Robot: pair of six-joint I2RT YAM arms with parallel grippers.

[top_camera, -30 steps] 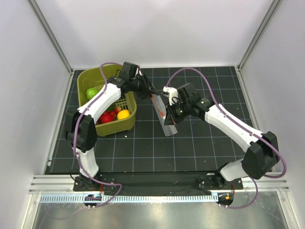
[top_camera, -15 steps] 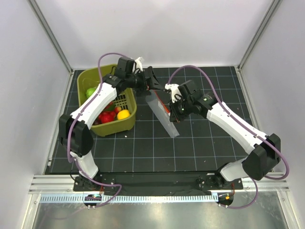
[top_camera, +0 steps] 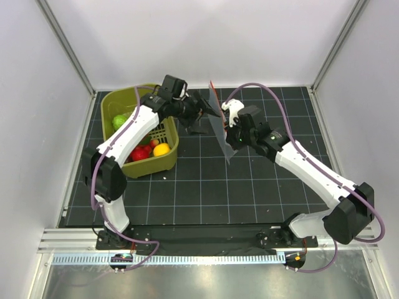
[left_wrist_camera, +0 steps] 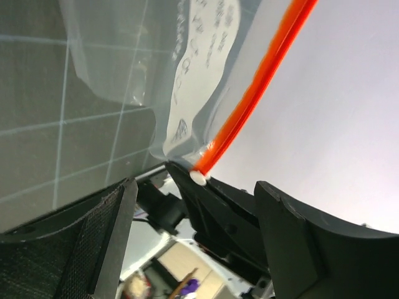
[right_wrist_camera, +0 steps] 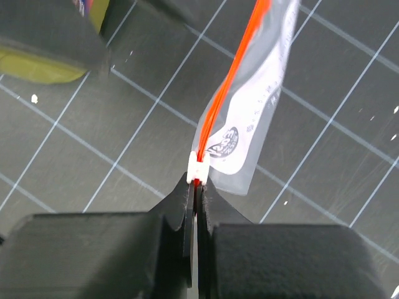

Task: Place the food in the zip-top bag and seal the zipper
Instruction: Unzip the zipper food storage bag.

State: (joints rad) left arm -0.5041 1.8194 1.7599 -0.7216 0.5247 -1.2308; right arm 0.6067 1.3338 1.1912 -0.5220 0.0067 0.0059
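Observation:
The clear zip-top bag (top_camera: 225, 148) hangs off the mat, held on edge by my right gripper (top_camera: 228, 129). Its red-orange zipper (top_camera: 213, 96) points up and away. In the right wrist view the right gripper (right_wrist_camera: 196, 187) is shut on the zipper's end, just behind the white slider (right_wrist_camera: 197, 168). My left gripper (top_camera: 202, 111) is open beside the bag's upper part. In the left wrist view its jaws (left_wrist_camera: 196, 190) stand wide apart around the zipper end (left_wrist_camera: 249, 99) without touching it. The food lies in the basket: a yellow ball (top_camera: 161, 149), a green piece (top_camera: 120, 120) and red pieces (top_camera: 140, 152).
The olive-green slotted basket (top_camera: 168, 161) stands at the left on the black gridded mat (top_camera: 262, 187), under the left arm. White walls close in the back and both sides. A metal rail (top_camera: 206, 240) runs along the near edge.
My right gripper has lifted the bag off the mat and swung it toward the back. My left gripper has come off the bag's end and now stands open beside the raised zipper.

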